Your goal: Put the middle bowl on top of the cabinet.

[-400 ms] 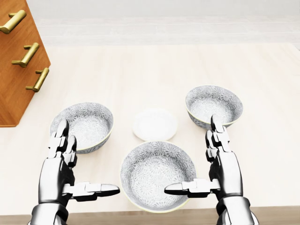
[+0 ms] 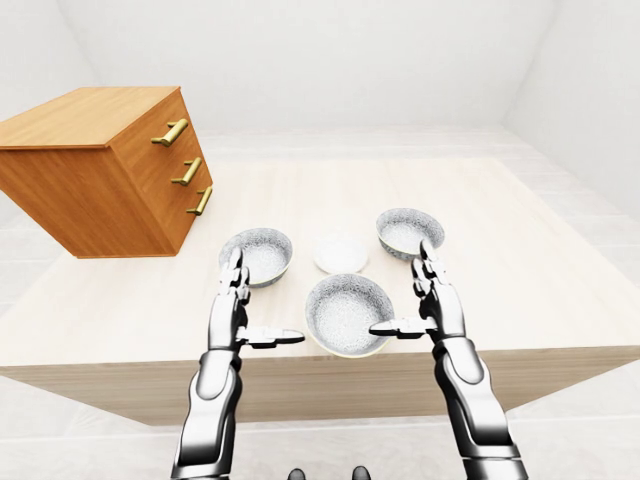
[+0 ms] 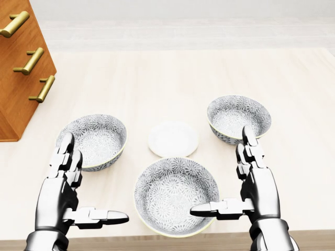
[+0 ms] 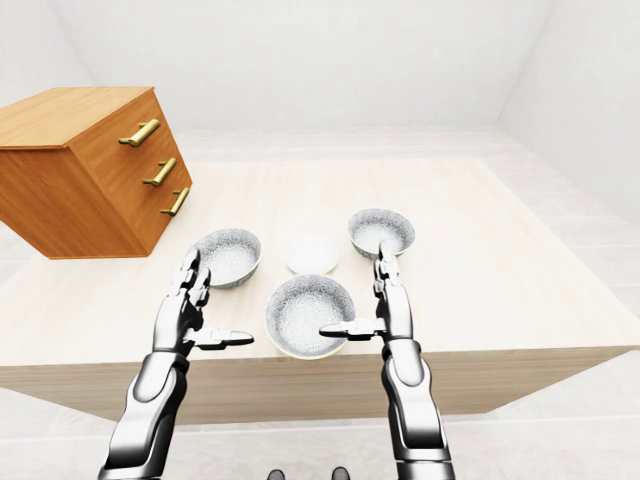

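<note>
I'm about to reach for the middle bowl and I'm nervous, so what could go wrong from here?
1. The middle bowl sits at the table's near edge; a push from either open hand could tip it off.
2. The right hand stands close to the right bowl and may knock it while closing in.
3. The small white plate lies just past the middle bowl and may get shoved.
</note>
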You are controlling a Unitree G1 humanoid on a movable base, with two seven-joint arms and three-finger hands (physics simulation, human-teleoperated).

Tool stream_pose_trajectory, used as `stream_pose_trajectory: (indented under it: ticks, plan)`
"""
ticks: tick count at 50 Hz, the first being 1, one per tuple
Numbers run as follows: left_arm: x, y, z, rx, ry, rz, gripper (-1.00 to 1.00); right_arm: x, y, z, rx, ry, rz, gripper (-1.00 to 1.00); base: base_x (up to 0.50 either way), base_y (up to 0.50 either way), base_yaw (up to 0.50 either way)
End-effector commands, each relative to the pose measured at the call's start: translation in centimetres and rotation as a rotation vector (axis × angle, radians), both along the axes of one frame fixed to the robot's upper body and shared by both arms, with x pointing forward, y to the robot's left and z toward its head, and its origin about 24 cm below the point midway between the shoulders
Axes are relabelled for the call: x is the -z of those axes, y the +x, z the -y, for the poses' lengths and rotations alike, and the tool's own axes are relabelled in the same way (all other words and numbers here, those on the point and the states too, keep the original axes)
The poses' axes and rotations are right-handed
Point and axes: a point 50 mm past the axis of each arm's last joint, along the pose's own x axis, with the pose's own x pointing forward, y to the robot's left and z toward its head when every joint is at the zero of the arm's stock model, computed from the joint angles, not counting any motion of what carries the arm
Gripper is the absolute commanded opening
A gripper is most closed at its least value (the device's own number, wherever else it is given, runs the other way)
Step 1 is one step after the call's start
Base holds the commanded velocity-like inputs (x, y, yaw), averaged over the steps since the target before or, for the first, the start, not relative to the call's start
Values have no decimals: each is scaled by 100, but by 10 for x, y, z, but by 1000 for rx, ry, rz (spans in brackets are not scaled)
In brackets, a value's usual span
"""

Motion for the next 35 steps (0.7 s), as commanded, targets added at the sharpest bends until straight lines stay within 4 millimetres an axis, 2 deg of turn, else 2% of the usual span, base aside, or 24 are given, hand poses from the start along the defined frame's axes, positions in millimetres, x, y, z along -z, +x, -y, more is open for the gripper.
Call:
stream_pose_trajectory:
  ticks: [1, 5, 8, 13, 18, 20, 26, 30, 34, 35]
  plan:
    - [-15, -6, -4, 12, -3, 30, 100, -14, -6, 2, 3, -23, 37, 100, 0, 0, 0]
    - [-30, -10, -6, 13, -5, 96, 100, -26, -10, 2, 2, -29, 92, 100, 0, 0, 0]
    - [-44, -16, -8, 14, -1, 154, 100, -46, -14, 4, 3, -29, 177, 100, 0, 0, 0]
    - [-64, -25, -8, 26, 30, 239, 100, -68, -16, 4, -8, -35, 272, 100, 0, 0, 0]
    - [-75, -31, -9, 23, 54, 287, 100, -75, -12, 2, -10, -47, 301, 100, 0, 0, 0]
    - [-83, -35, -10, 30, 51, 324, 100, -84, -14, 3, -14, -39, 344, 100, 0, 0, 0]
    - [-80, -31, -9, 41, 54, 313, 100, -97, -12, 4, 2, -39, 399, 100, 0, 0, 0]
    - [-98, -33, -14, 25, 37, 395, 100, -107, -13, 4, 1, -37, 447, 100, 0, 0, 0]
    - [-103, -32, -16, 24, 54, 419, 100, -109, -14, 6, 8, -30, 453, 100, 0, 0, 0]
    - [-110, -30, -21, 9, 50, 450, 100, -107, -14, 7, 5, -29, 448, 100, 0, 17, 0]
